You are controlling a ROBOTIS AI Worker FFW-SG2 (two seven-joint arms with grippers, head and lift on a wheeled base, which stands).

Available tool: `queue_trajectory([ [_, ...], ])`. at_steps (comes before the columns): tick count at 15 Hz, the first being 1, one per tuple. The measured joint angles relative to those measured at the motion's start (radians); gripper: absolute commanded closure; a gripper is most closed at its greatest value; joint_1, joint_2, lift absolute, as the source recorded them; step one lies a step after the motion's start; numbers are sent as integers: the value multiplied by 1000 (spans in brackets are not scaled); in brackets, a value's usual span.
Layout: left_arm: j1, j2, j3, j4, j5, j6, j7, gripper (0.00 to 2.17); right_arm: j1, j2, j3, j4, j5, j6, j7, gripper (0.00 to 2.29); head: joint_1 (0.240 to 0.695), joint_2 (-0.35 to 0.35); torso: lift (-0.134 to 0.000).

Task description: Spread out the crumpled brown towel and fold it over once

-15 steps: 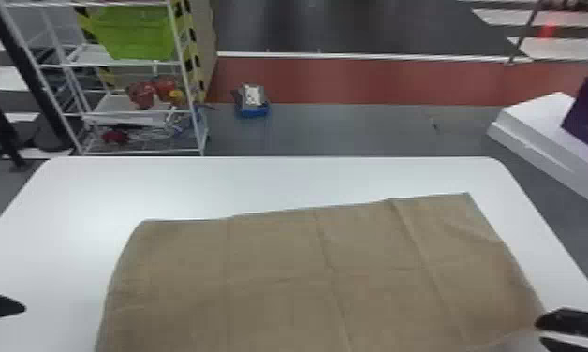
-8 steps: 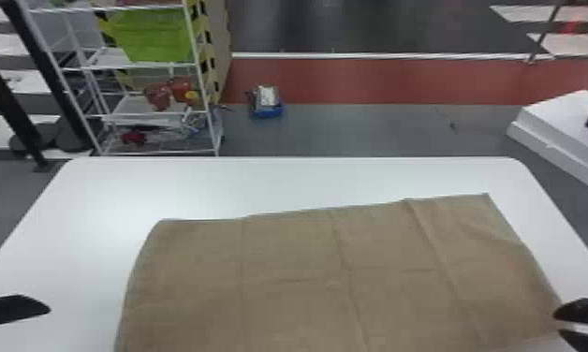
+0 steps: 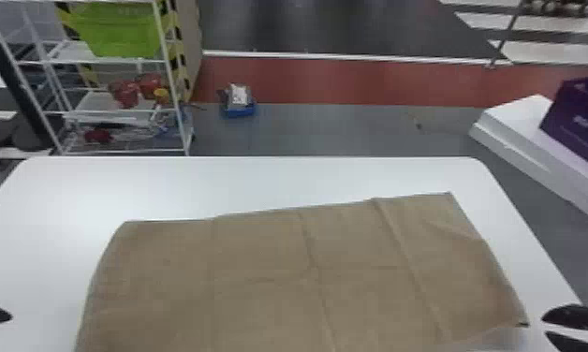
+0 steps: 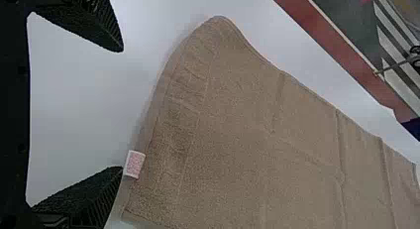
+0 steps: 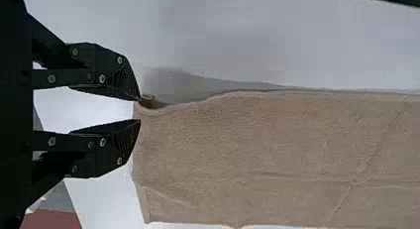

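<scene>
Brown and lightly creased, the towel [image 3: 283, 281] lies spread across the white bench [image 3: 260, 182], its far edge slanting and its near right corner [image 5: 158, 116] apparently lifted a little. At the towel's left side our left claw [image 4: 122, 109] hangs with its fingers wide apart, one tip just beside the small label [image 4: 134, 164]. At the towel's near right corner our right claw [image 5: 140, 109] has its fingers slightly parted, gripping nothing that we can make out.

We judge the spreading nearly done and the fold next. To do it well, we take the towel's near corners between both claws, pinching real cloth rather than the label, then lift together and carry the near edge evenly over to the far one. If we rush or pull unequally, a corner may slip or the towel may skew.
</scene>
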Motion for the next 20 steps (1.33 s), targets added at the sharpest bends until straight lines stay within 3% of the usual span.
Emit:
queue_trajectory([
  [12,15,0,2,0,11,-3,-3,33,-54,-1,59,134,54,64,-120,859,695,-147,-123],
  [20,17,0,14,10,20,-12,-2,33,-55,11,101,140,64,92,-130,859,695,-115,-123],
])
